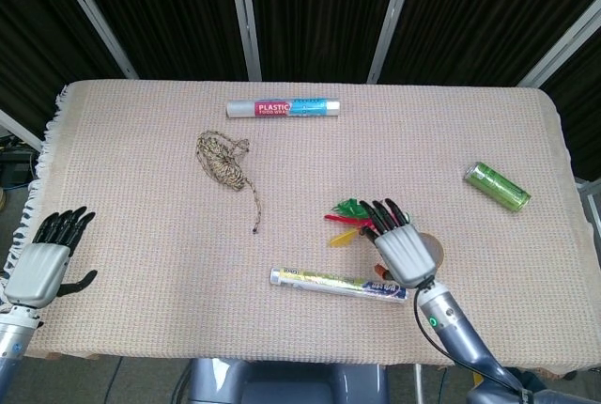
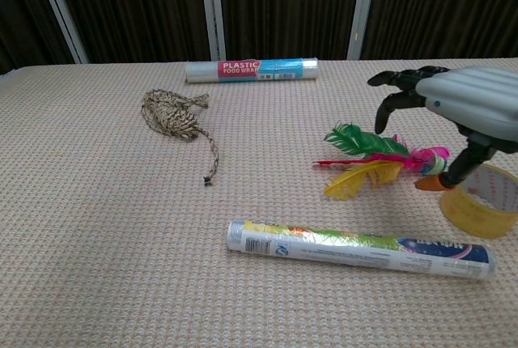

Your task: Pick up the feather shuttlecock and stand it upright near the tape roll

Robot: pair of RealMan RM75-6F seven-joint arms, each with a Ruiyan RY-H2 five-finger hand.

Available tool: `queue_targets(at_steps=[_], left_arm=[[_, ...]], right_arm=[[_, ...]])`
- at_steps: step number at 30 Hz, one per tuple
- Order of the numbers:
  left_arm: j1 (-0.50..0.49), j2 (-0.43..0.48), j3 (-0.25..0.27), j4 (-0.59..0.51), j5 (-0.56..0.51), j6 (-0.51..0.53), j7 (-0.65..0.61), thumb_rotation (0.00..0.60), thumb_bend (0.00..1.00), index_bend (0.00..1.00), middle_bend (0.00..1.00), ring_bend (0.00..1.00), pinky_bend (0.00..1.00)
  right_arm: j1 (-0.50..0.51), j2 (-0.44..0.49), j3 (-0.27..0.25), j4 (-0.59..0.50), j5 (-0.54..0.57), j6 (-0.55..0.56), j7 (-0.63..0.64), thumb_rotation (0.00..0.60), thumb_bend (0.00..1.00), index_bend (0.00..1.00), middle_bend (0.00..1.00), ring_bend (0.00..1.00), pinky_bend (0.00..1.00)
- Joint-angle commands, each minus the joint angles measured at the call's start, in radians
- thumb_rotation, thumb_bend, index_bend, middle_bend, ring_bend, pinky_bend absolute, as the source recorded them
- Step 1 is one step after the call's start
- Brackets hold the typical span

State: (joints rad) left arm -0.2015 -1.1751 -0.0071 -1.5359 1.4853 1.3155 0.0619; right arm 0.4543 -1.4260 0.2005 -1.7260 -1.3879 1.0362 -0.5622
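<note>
Your beige woven cloth-covered table (image 1: 141,263) fills most of the head view, its fringed edge running down the left side.

Your right hand (image 1: 399,244), grey-backed with black fingers, sits at lower centre-right of the head view. In the chest view it hangs at the right edge, above the cloth, fingers apart and curved downward, thumb pointing down beside the tape. It holds nothing.

Your left hand (image 1: 42,263) is at the lower left edge of the head view, just off the cloth's fringe, fingers spread, nothing in it. The chest view does not show it.

Long foil-wrapped printed tube (image 2: 360,248): lying flat, lower centre of the chest view, below the feathers.

Clear plastic-wrap roll with red and blue label (image 2: 252,70): lying flat at top centre, near the far edge.

Tangled bundle of brown twine (image 2: 171,116): upper left, one strand trailing toward centre.

Green cylindrical can (image 1: 497,186): on its side, right of the head view, well apart from the rest.

Yellowish translucent tape roll (image 2: 479,200): right edge of the chest view, under your right hand.

Feather shuttlecock with green, yellow and pink plumes (image 2: 372,161): lying on its side, just left of the tape roll, feathers pointing left, directly beneath the right hand's fingers.
</note>
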Motion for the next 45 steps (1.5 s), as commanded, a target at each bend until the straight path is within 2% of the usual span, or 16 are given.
queue_targets(at_steps=[1,7,17,27,32,40,45], left_arm=[[-0.004,-0.007,-0.006,0.005,-0.017,-0.012,0.011,0.600,0.25,0.00,0.00,0.00,0.00],[-0.011,-0.023,-0.023,0.013,-0.065,-0.031,0.044,0.600,0.25,0.00,0.00,0.00,0.00],[-0.024,-0.039,-0.037,0.027,-0.114,-0.064,0.071,0.600,0.25,0.00,0.00,0.00,0.00],[-0.030,-0.039,-0.041,0.038,-0.132,-0.079,0.061,0.600,0.25,0.00,0.00,0.00,0.00],[-0.023,-0.034,-0.041,0.031,-0.123,-0.057,0.058,0.600,0.25,0.00,0.00,0.00,0.00],[-0.018,-0.031,-0.035,0.022,-0.111,-0.042,0.063,0.600,0.25,0.00,0.00,0.00,0.00],[-0.015,-0.030,-0.032,0.018,-0.103,-0.034,0.061,0.600,0.25,0.00,0.00,0.00,0.00]], right_arm=[[0.062,-0.054,0.032,0.072,0.076,-0.068,-0.024,0.600,0.13,0.31,0.00,0.00,0.00],[0.161,-0.123,0.044,0.243,0.135,-0.180,0.026,0.600,0.13,0.32,0.00,0.00,0.00],[0.233,-0.193,0.021,0.390,0.133,-0.237,0.126,0.600,0.13,0.34,0.00,0.00,0.00],[0.266,-0.262,-0.005,0.492,0.093,-0.213,0.208,0.600,0.15,0.53,0.00,0.00,0.00],[0.274,-0.282,-0.017,0.556,0.050,-0.174,0.267,0.600,0.17,0.63,0.06,0.00,0.00],[0.269,-0.252,-0.029,0.562,0.044,-0.149,0.268,0.600,0.18,0.68,0.10,0.00,0.00],[0.248,-0.199,-0.033,0.512,0.044,-0.111,0.248,0.600,0.18,0.68,0.11,0.00,0.00]])
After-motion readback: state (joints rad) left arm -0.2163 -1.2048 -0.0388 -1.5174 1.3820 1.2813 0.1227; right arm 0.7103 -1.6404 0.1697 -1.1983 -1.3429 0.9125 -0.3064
